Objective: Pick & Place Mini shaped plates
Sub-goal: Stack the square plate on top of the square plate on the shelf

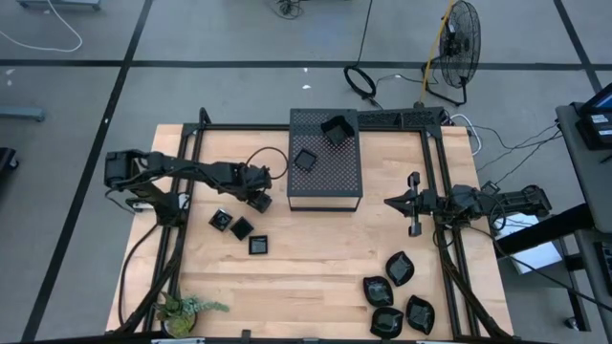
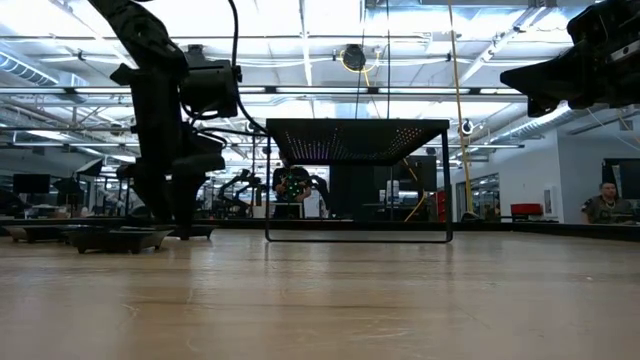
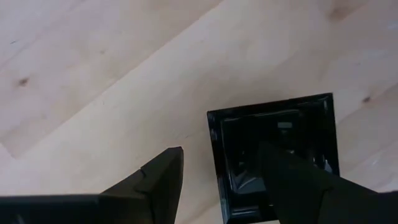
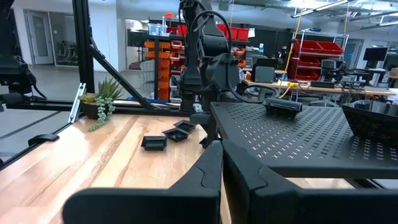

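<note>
Left wrist view: left gripper (image 3: 221, 177) directly over a square mini plate (image 3: 273, 158) on the desk (image 3: 93, 74), fingers (image 3: 163, 180) spread wide, one outside the plate's rim, the other over its hollow. Straddling one wall, not yet closed.

High view: same left gripper (image 1: 258, 194) just beside the perforated box's (image 1: 325, 172) near-left corner. Three more square plates (image 1: 239, 229) in a loose cluster close by on the desk. Two plates already on the box top, one flat (image 1: 304, 160), one apparently tilted (image 1: 336, 129); tilt hard to confirm. Leaf-shaped plates (image 1: 394, 291) grouped near the front right corner. Right gripper (image 1: 413, 203) parked right of the box, fingers shut, holding nothing.

Risks:
- Thin, glossy wall; shallow pinch likely to slip, or plate to swing and drop on the lift.
- Closing before the inner finger seats could push the plate across the desk.
- Box edge close; low carry could clip it.
- Crowded placement could knock the plate seemingly tilted on the box.

Orientation: plate hollow-side up, flat on the desk. Square outline, so no real long axis; edges slightly skewed to the finger line.
</note>
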Motion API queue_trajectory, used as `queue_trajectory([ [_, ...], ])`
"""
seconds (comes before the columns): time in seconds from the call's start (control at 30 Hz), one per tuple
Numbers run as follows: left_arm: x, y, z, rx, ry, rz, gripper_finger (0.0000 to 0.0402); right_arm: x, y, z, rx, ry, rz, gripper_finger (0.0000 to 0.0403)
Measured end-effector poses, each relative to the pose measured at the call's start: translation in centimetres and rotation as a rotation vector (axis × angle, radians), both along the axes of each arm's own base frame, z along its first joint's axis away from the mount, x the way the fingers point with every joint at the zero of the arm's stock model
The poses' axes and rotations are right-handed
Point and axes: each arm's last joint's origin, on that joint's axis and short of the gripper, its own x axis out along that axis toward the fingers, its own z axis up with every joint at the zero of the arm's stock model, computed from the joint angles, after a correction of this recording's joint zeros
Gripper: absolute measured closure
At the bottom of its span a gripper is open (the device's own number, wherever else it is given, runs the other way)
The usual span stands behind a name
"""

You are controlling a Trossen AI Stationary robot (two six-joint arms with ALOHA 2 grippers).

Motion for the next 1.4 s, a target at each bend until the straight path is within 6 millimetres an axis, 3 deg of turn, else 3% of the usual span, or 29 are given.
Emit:
queue_trajectory([
  [1.17, -0.81, -0.18, -0.61, -0.010, 0.031, 0.006, 0.0192, 0.00, 0.00, 0.02, 0.000, -0.002, 0.000, 0.0403],
  [1.4, -0.91, -0.25, -0.63, -0.028, 0.039, 0.005, 0.0267, 0.00, 0.00, 0.01, 0.000, -0.002, 0.001, 0.0403],
])
